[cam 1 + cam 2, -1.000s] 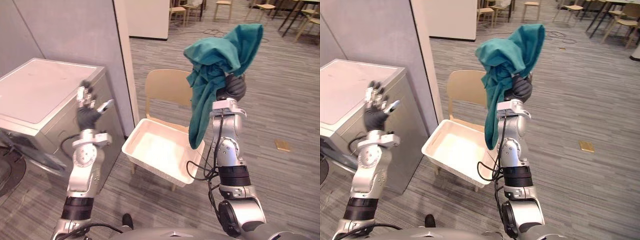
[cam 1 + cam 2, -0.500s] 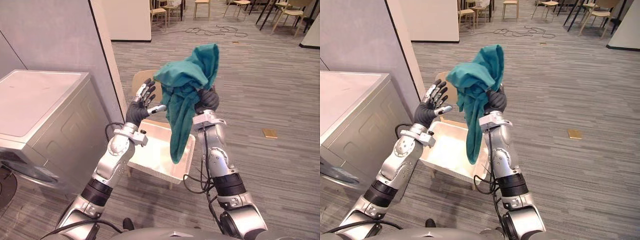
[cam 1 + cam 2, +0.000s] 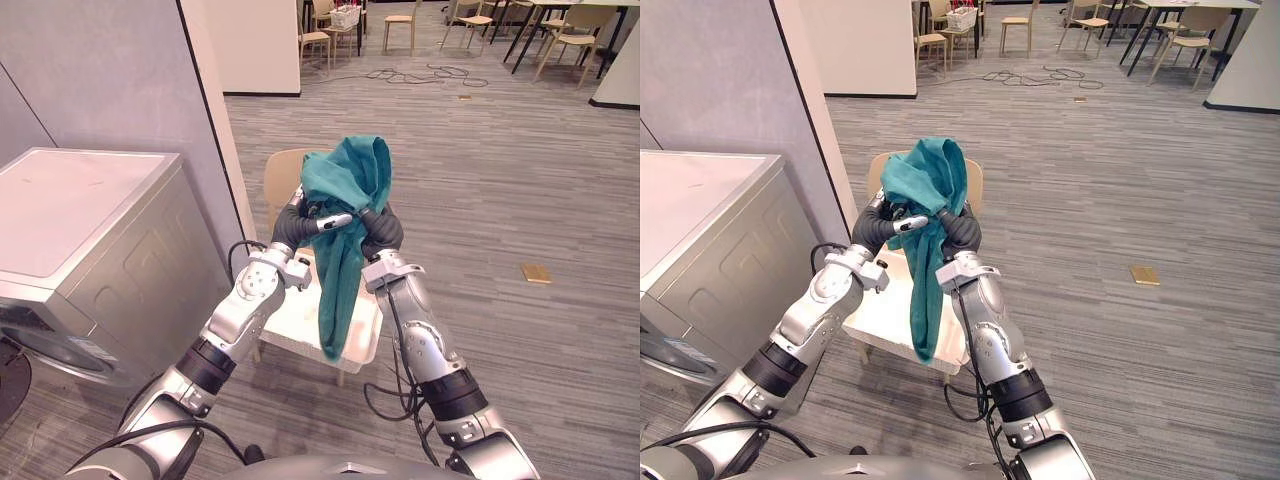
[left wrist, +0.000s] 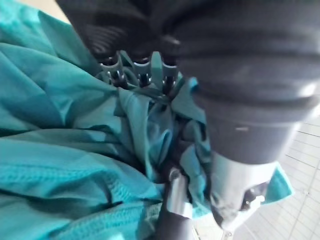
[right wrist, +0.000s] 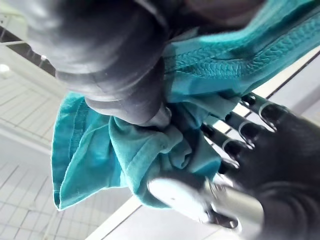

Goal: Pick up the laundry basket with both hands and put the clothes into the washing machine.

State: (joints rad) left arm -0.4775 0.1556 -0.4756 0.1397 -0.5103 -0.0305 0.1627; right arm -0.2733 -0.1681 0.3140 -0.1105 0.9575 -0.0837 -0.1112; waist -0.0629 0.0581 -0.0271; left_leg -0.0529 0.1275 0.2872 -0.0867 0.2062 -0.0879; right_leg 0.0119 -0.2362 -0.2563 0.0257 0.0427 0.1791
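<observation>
Both hands gripped the cloth (image 3: 345, 185) above the basket (image 3: 295, 322) on a chair (image 3: 282, 172): the right hand (image 3: 383, 230) curled round its bunched top, the left hand (image 3: 288, 228) pinching it opposite. The loose tail could snag the basket rim, or slip if a grip slackened. The washer (image 3: 100, 230) stood left, beside a partition (image 3: 110, 70) edge; open floor (image 3: 500, 200) lay right.

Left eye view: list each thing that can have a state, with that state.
teal garment: held up in both hands, tail hanging over the basket.
left hand: shut on the garment.
right hand: shut on the garment.
laundry basket: resting on the chair, no clothes seen inside.
chair: upright, bearing the basket.
washing machine: door state not visible.
</observation>
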